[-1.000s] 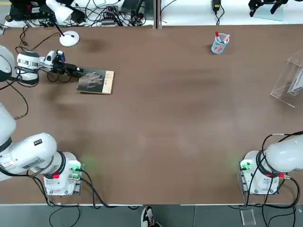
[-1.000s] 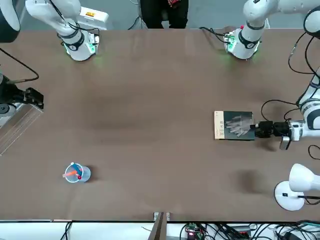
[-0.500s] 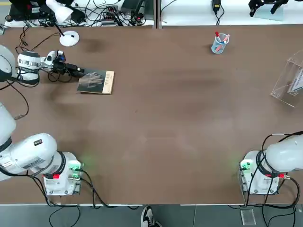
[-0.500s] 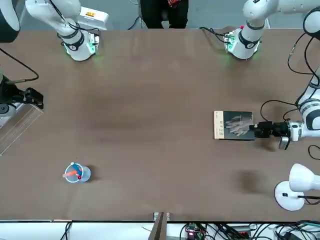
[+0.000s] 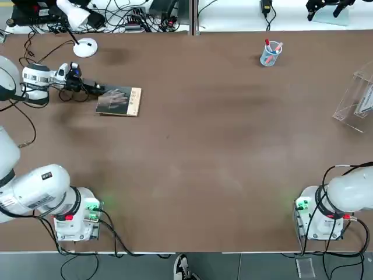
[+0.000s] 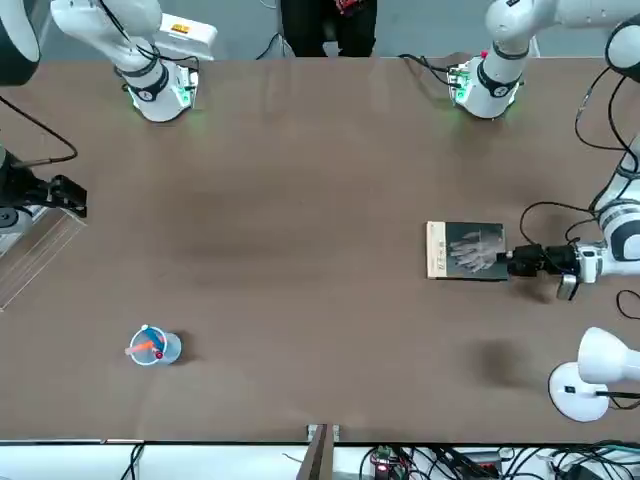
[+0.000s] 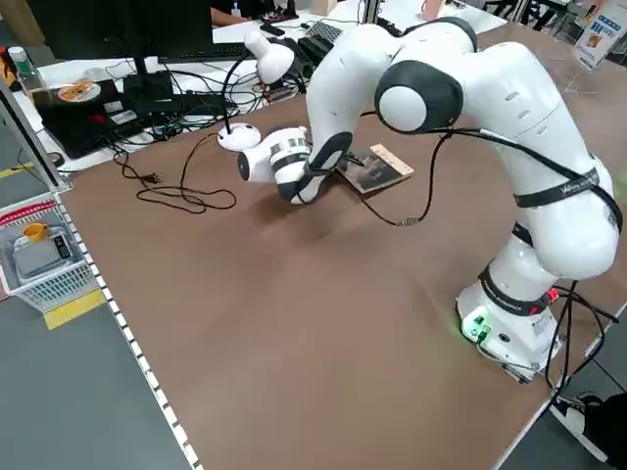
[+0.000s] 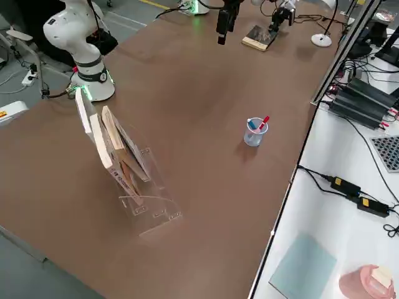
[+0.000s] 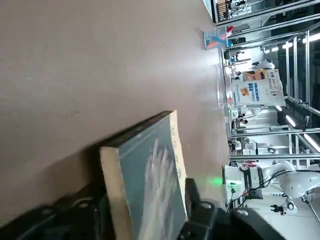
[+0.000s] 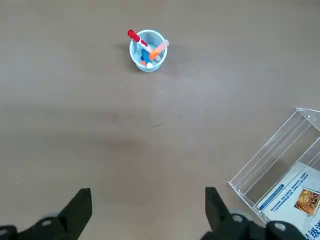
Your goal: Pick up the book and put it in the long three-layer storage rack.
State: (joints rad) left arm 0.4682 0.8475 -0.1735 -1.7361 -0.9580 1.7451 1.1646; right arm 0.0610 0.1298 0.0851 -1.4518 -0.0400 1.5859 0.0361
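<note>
The book [image 5: 118, 100] lies flat at the table's far left, dark cover with a pale hand print and a tan strip; it also shows in the front view [image 6: 465, 250]. My left gripper [image 5: 95, 89] lies low and level at the book's left edge. In the left wrist view its fingers [image 9: 200, 212] stand open on either side of the book's [image 9: 150, 165] near edge, one by the table and one over the cover. The clear three-layer storage rack [image 5: 355, 96] stands at the far right. My right gripper [image 10: 147, 210] hangs open high above the table near the rack [image 10: 272, 167].
A clear cup of pens [image 5: 270, 53] stands at the back right of centre. A white desk lamp [image 5: 85, 46] and loose cables sit behind my left gripper. The rack [image 8: 124, 162] holds some thick books. A person's shoe shows at the table's near edge.
My left gripper's fingers have narrowed around the book's edge. The book has barely shifted. The right arm has not moved.
</note>
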